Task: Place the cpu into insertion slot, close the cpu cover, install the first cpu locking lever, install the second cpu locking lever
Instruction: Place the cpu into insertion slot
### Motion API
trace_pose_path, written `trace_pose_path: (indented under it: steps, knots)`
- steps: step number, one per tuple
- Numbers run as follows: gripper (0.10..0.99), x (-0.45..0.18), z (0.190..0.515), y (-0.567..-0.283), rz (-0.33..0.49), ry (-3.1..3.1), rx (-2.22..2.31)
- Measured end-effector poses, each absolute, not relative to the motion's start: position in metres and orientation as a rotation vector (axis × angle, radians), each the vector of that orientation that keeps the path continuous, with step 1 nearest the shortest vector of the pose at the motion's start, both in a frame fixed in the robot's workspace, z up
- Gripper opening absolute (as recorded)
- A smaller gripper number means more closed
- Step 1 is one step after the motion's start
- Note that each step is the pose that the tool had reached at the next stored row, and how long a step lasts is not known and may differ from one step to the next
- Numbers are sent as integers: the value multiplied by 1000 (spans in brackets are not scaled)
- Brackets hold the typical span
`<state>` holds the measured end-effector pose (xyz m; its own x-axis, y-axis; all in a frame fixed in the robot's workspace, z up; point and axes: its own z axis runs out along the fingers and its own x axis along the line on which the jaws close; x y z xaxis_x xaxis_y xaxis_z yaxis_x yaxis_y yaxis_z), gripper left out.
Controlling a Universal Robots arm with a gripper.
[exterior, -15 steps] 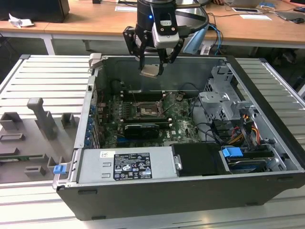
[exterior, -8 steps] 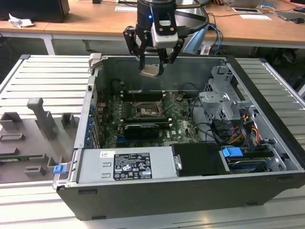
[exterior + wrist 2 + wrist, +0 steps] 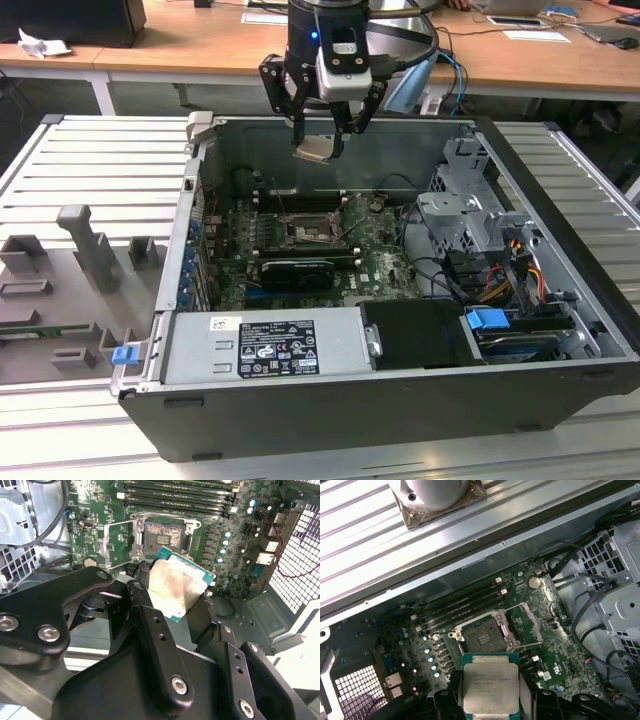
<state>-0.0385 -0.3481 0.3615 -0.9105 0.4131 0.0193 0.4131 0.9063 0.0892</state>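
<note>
Cpu [image 3: 491, 687]: held high over the open case [image 3: 400, 400].
Gripper [image 3: 318, 135]: clamped onto the cpu's edges.
Insertion slot [image 3: 482, 635]: uncovered.
Cpu cover [image 3: 526, 625]: seemingly swung open.

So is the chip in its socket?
Out: the black tool holds the small silvery square chip in mid-air; the dark metal-rimmed square socket is empty.

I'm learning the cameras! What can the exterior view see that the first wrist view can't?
From the exterior view you get the grey power supply box and the wooden desks. From the first wrist view you get a white vent grille. Both share the gripper holding the cpu, not yet in the insertion slot.
</note>
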Motion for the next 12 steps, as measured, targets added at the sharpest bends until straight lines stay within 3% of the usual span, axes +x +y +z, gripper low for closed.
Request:
trace_pose_path:
  steps: [12]
  knots:
    - [537, -38, 361, -348, 143, 3058, 700]
